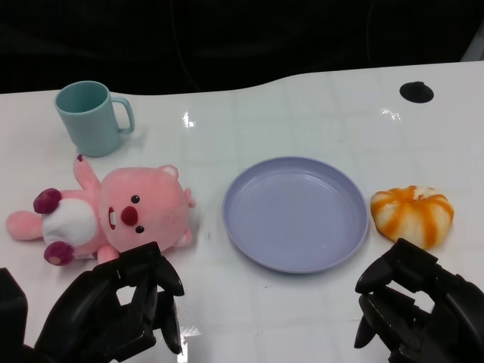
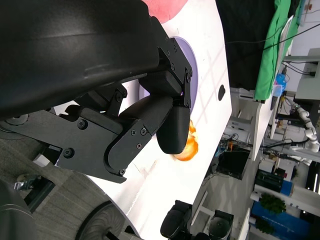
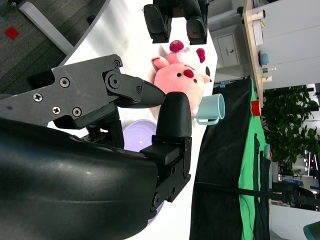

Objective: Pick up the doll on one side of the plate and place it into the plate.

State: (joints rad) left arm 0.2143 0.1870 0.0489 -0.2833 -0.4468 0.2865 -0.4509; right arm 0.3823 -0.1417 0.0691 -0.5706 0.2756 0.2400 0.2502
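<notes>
A pink plush doll (image 1: 113, 212) lies on its back on the white table, just left of the lavender plate (image 1: 295, 219). The plate holds nothing. An orange-and-white striped plush (image 1: 412, 214) sits close to the plate's right rim. My left hand (image 1: 121, 310) hovers at the near edge, just in front of the pink doll, fingers loosely bent and holding nothing. My right hand (image 1: 412, 310) hovers near the front right, in front of the striped plush, also holding nothing. The right wrist view shows the pink doll (image 3: 180, 77), the plate (image 3: 140, 130) and my left hand (image 3: 175, 20).
A teal mug (image 1: 91, 117) stands at the back left, beyond the doll, handle to the right. A small black disc (image 1: 416, 91) lies at the far right. The table's curved far edge runs against a dark background.
</notes>
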